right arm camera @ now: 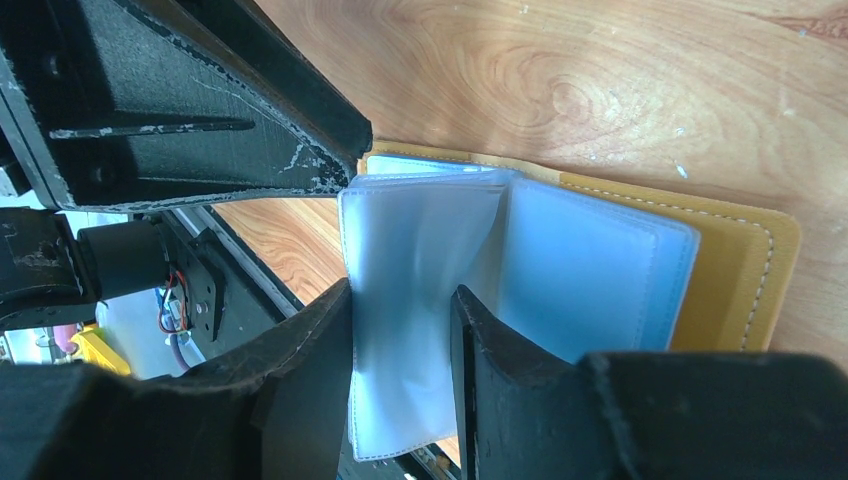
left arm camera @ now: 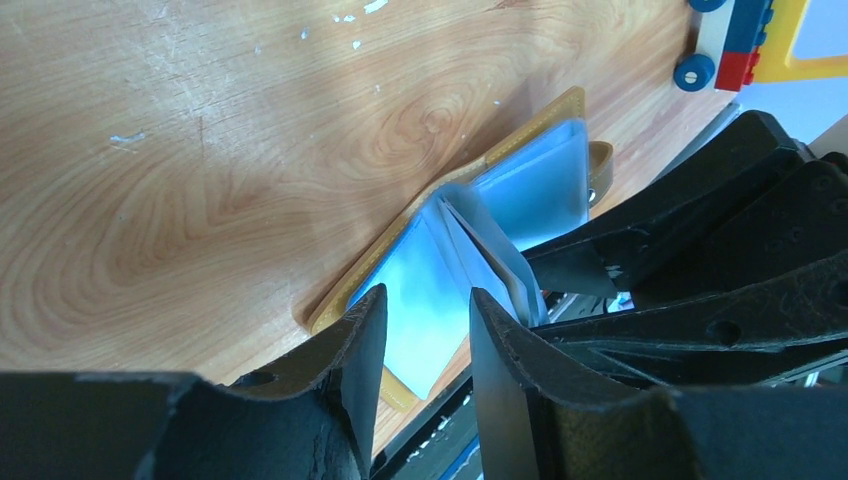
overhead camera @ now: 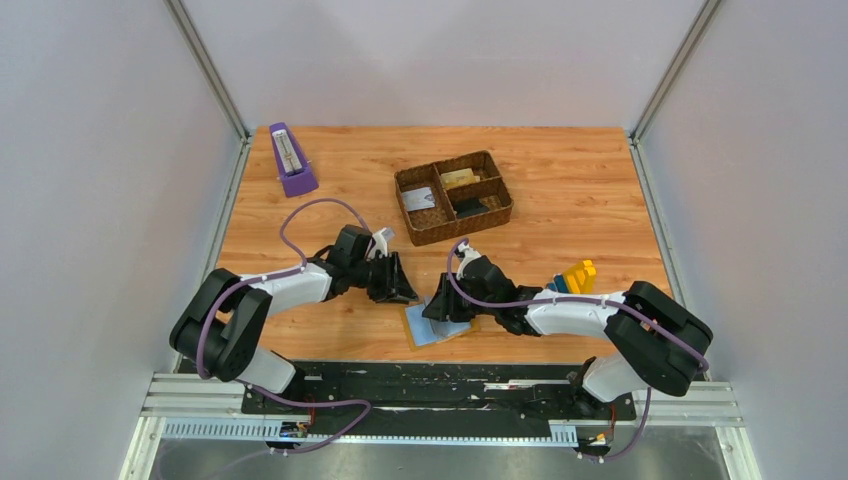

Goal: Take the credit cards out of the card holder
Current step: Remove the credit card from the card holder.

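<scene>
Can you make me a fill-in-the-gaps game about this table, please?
The card holder lies ___ on the table.
Its pockets are light ___.
The brown basket has ___ compartments.
The metronome at the back is ___.
Missing words: open, blue, three, purple.

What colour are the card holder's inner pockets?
Light blue-grey pockets in the card holder, against its mustard-yellow outside; clearest in the right wrist view.

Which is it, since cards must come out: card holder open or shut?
Open: the card holder lies spread, cover flat, pocket leaves fanned up.
</scene>
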Robot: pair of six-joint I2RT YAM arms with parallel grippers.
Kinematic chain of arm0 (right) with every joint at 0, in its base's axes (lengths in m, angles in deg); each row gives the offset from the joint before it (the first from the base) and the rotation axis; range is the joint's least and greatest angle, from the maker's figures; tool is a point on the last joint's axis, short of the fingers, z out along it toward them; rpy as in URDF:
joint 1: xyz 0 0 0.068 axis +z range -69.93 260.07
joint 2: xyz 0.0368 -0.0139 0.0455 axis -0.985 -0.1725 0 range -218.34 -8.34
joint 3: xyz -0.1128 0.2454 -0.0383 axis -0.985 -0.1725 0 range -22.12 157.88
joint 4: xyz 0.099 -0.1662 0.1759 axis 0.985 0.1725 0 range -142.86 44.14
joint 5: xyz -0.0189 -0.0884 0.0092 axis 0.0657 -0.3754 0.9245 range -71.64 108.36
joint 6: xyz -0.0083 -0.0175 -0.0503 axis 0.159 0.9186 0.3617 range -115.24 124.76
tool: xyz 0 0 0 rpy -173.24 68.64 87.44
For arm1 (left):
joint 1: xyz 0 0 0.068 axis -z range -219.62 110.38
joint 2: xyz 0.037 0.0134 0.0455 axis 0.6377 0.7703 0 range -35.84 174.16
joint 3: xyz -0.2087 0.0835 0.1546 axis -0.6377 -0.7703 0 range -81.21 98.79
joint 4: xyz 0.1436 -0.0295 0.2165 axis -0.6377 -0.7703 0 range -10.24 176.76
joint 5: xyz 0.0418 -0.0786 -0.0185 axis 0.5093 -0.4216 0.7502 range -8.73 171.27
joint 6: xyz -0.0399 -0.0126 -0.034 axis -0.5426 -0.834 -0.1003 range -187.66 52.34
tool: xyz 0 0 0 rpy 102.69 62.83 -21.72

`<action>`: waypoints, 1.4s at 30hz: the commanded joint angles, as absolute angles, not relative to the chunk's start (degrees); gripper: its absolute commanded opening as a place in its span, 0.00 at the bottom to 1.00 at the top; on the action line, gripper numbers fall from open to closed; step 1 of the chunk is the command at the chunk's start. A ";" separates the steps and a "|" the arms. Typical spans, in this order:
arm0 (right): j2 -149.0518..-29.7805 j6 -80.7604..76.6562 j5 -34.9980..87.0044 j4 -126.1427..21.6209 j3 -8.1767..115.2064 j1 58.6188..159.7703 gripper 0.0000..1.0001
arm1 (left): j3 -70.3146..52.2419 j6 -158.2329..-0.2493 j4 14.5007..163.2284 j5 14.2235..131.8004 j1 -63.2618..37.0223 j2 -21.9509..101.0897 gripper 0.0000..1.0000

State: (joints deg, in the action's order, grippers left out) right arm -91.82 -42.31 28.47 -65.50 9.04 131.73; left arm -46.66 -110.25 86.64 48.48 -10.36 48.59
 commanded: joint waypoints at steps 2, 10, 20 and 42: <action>-90.65 -41.91 28.85 -66.22 8.42 131.52 0.39 | -46.04 -111.73 90.56 46.83 -10.53 46.98 0.45; -90.70 -41.84 28.79 -66.04 8.63 131.55 0.39 | -45.98 -112.49 91.50 45.93 -10.53 46.40 0.46; -90.65 -41.76 28.60 -65.51 9.05 131.50 0.39 | -45.96 -113.11 92.47 44.97 -10.53 46.96 0.46; -90.69 -41.64 28.31 -65.01 9.34 131.49 0.39 | -47.04 -114.13 93.71 45.00 -10.27 49.23 0.39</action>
